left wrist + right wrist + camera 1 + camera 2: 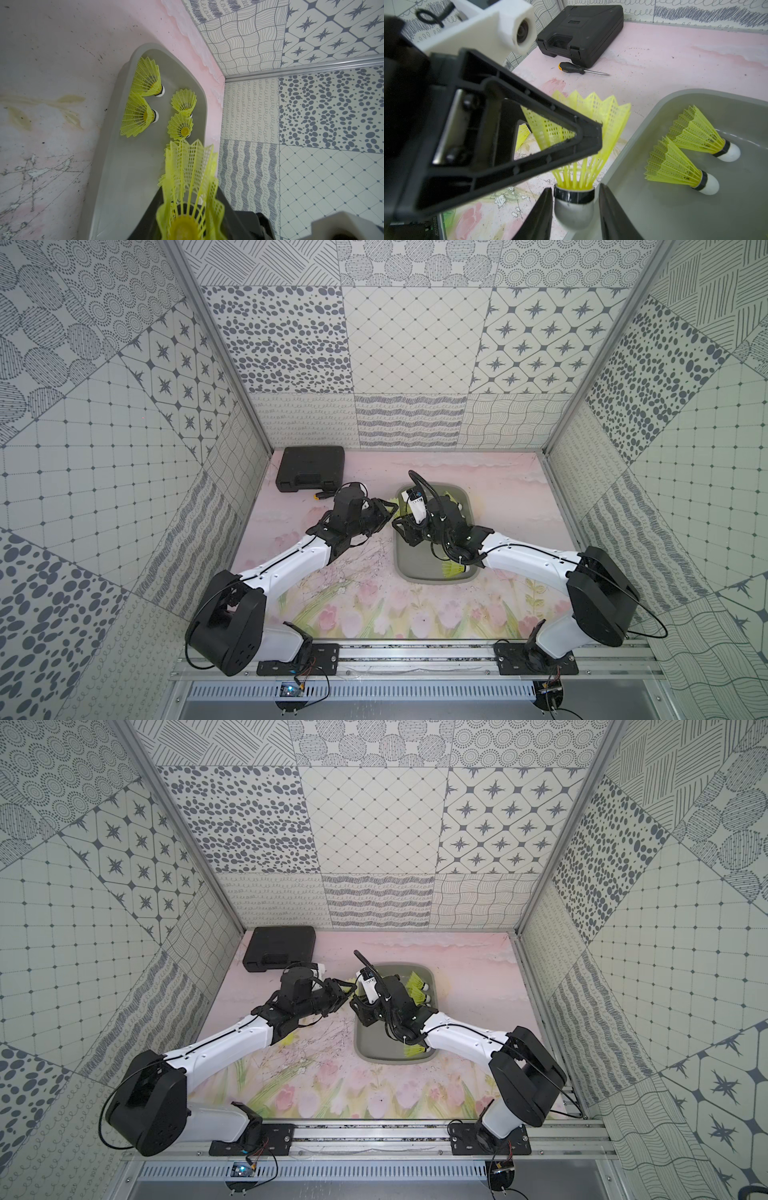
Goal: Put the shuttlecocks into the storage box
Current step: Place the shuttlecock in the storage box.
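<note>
The shuttlecock I'm working hangs between both tools. My left gripper is clamped across its yellow mesh skirt. The white cork end sits between the fingers of my right gripper, which flank it closely on both sides; I cannot tell whether they actually pinch it. It is held clear of the surface, right at the rim of the storage box, on the left gripper's side of that rim. Past the left gripper's tips, the grey box holds four more shuttlecocks in a loose cluster, and a fifth skirt shows partly behind the held one. In both top views another one lies beneath my right forearm, at the end of the box behind the right gripper. Back behind the left gripper's wrist, a screwdriver with an orange-and-black handle lies on the surface just beside a closed black case. Everything rests on a pink floral mat, scuffed and cracked under the left arm. Around it stand walls of grey-on-white patterned panels set in an aluminium frame.
</note>
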